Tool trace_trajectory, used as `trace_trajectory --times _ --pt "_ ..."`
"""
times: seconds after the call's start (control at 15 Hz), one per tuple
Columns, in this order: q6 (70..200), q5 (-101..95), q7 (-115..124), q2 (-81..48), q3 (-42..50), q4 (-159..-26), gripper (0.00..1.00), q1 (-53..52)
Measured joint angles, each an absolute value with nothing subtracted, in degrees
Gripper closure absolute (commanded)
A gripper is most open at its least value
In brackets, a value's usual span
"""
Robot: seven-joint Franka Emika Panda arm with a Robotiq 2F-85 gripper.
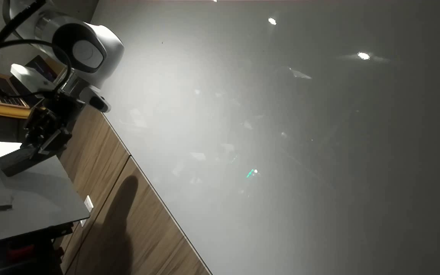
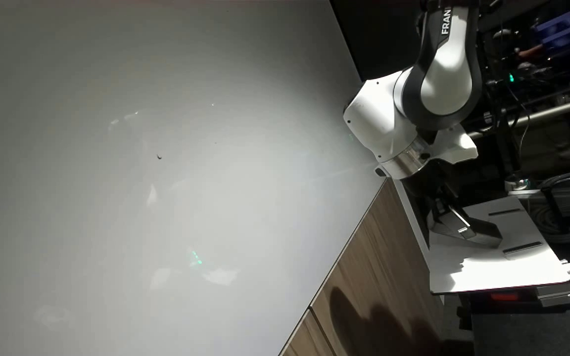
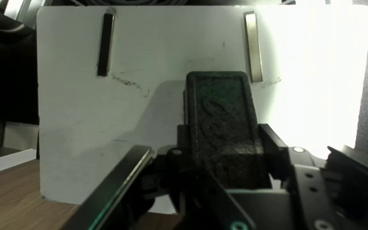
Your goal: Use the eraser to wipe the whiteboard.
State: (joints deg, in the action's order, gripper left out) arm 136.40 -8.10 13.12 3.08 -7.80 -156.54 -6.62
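- Because the eraser (image 3: 222,123) is between the opening fingers (image 3: 275,153) over the table (image 3: 85,108), step judged as put-down, release under way; no wiping now.
- Next move likely calls for opening the fingers fully, leaving the eraser on the table, drawing the hand clear.
- Look of eraser: dark grey block, greenish toward far end, rounded corners, embossed pattern on upper face.
- Whether it touches the table: cannot tell.
- To whiteboard: eraser clearly apart in both exterior views.
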Motion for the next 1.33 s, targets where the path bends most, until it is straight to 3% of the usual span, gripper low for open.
trace_trajectory --times 0.13,0.2,0.67,1.33 --pt "136.5 -8.1 12.8 2.8 -7.8 -155.9 0.02 -6.6" --pt "136.5 -8.1 12.6 2.6 -7.8 -155.6 0.00 -6.6" --pt "137.6 -8.1 11.7 1.9 -7.8 -154.8 0.00 -6.6" --pt "150.9 -4.8 -5.5 1.7 -7.9 -157.9 0.00 -7.4"
